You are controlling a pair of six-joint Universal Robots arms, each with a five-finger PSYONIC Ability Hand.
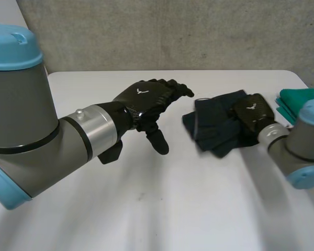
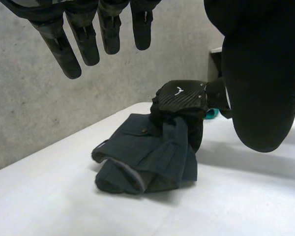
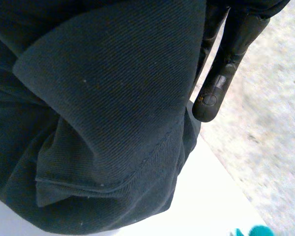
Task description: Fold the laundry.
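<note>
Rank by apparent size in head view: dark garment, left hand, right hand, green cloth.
1. left hand, dark garment: alike, hand nearer camera, so unranked.
2. right hand.
3. green cloth, partly behind the right arm.

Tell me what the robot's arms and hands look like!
The left arm and right arm are fat grey tubes with light-blue caps. Silver rings join them to the black left hand and right hand, each with a glossy woven back and a small white bird-like mark.

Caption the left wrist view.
Open left robot hand hovers short of the dark cloth, which the right robot hand grips.
</note>
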